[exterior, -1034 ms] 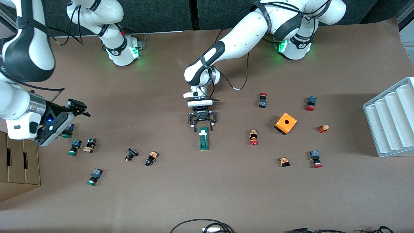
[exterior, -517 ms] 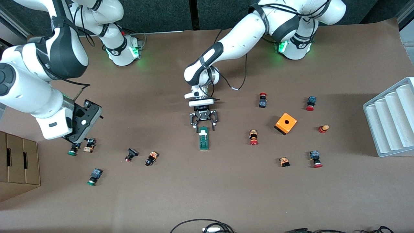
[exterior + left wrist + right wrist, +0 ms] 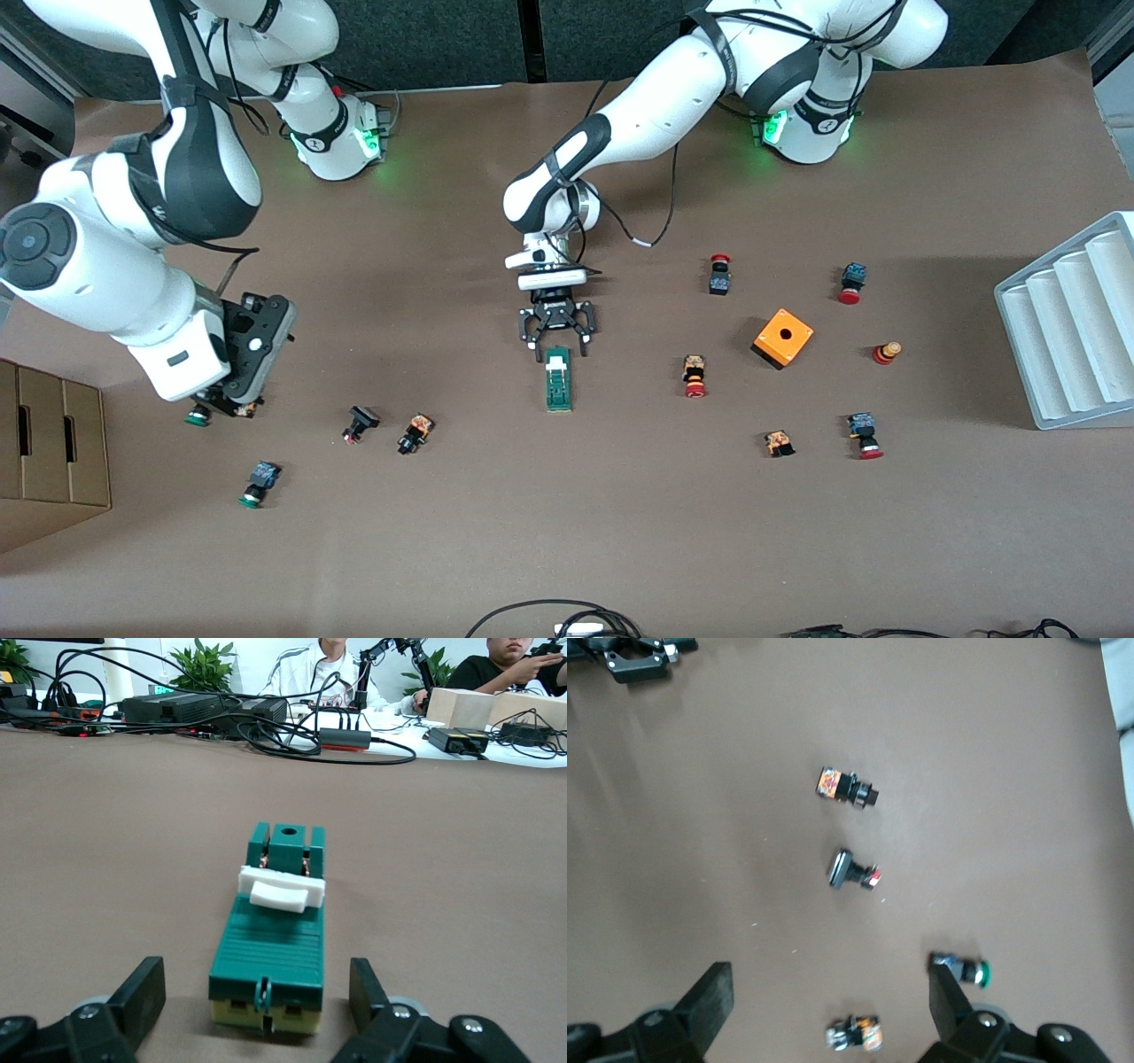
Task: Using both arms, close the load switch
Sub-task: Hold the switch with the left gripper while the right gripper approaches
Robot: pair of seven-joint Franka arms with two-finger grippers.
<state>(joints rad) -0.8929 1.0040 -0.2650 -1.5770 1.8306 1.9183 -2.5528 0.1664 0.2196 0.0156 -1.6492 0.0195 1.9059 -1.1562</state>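
The load switch [image 3: 558, 379] is a narrow dark-green block with a white sliding piece, lying flat mid-table. In the left wrist view the load switch [image 3: 273, 935] runs lengthwise away from the camera, its white slider [image 3: 279, 893] partway along. My left gripper [image 3: 559, 353] is low at the switch's end farthest from the front camera. It is open, with a black finger [image 3: 142, 997] on either side of that end and a gap on both sides. My right gripper [image 3: 831, 1001] hangs open over small push buttons at the right arm's end of the table, holding nothing.
An orange cube [image 3: 782, 338] and red-capped buttons [image 3: 695, 376] lie toward the left arm's end, with a white ribbed tray [image 3: 1072, 328] at that table edge. More buttons [image 3: 361, 424] lie between the switch and the right gripper. A cardboard box [image 3: 44, 452] sits at the right arm's end.
The right arm has swung in over the table, carrying its open gripper toward the middle and above the cluster of buttons. The left gripper has stayed at the switch's end.
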